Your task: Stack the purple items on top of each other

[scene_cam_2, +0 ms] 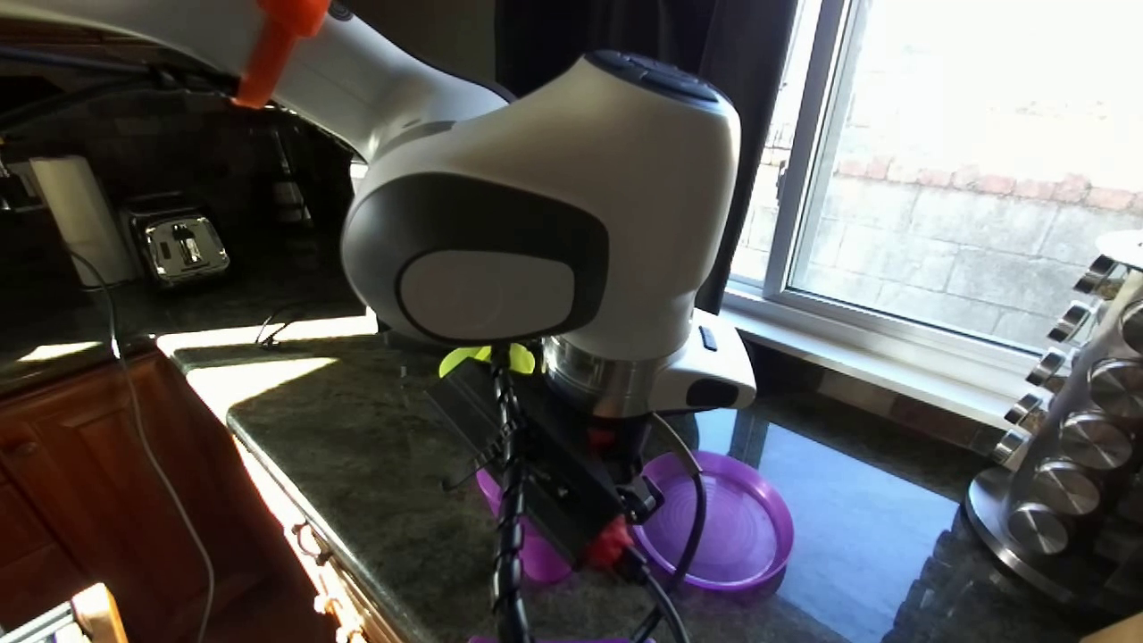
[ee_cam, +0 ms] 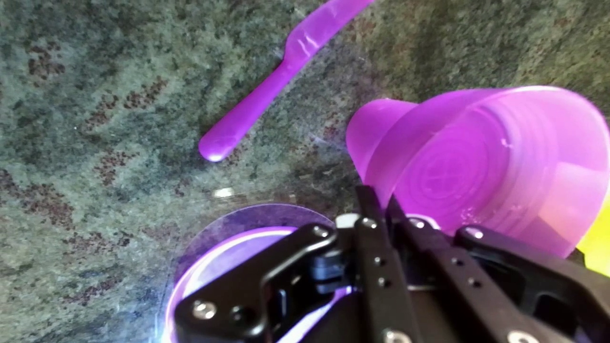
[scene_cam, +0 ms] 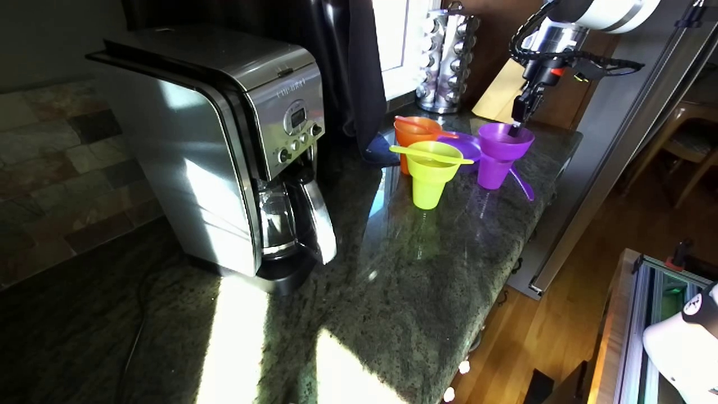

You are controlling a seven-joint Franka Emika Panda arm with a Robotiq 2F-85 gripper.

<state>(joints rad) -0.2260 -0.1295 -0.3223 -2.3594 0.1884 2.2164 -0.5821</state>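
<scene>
The purple cup (scene_cam: 495, 165) has a wide top and narrow base and stands roughly upright in an exterior view. My gripper (ee_cam: 380, 192) is shut on its rim in the wrist view (ee_cam: 443, 166), one finger outside the wall and one inside. I cannot tell whether its base touches the counter. A round purple plate (scene_cam_2: 714, 527) lies behind it; the plate is partly covered by the gripper in the wrist view (ee_cam: 224, 247). A purple knife (ee_cam: 259, 100) lies on the counter beside the cup. In an exterior view the arm hides most of the cup.
A yellow-green cup (scene_cam: 429, 182) with a knife across its top stands near the purple cup. An orange cup (scene_cam: 405, 151) with an orange utensil stands behind it. A coffee maker (scene_cam: 224, 146), a spice rack (scene_cam: 446, 62) and a window (scene_cam_2: 964, 179) border the dark stone counter (scene_cam: 404, 292).
</scene>
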